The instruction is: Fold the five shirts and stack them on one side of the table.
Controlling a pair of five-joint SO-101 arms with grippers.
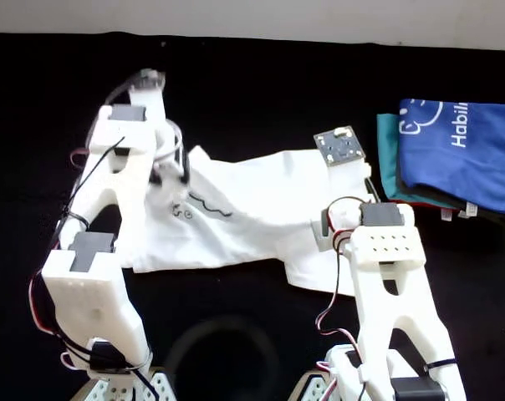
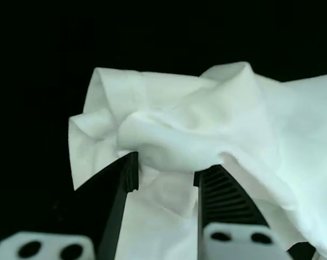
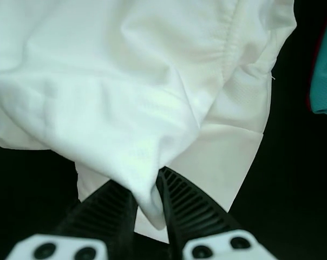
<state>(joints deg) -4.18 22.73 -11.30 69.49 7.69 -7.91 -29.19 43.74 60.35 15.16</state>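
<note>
A white shirt (image 1: 252,209) lies spread and rumpled across the middle of the black table (image 1: 236,75). My left gripper (image 1: 170,175) is at the shirt's left end. In the left wrist view, the left gripper (image 2: 163,165) is part open, with a bunched wad of the white shirt (image 2: 207,124) between its fingers. At the shirt's right side, my right gripper (image 1: 323,227) holds the cloth a little above the table. In the right wrist view, the right gripper (image 3: 146,184) pinches a fold of the white shirt (image 3: 125,81) with its jaws close together.
A stack of folded shirts sits at the right edge of the table, a blue shirt (image 1: 474,154) on top and a teal shirt (image 1: 388,159) under it. The teal shirt (image 3: 323,81) is just beyond the white cloth. Bare black table lies at the back and front.
</note>
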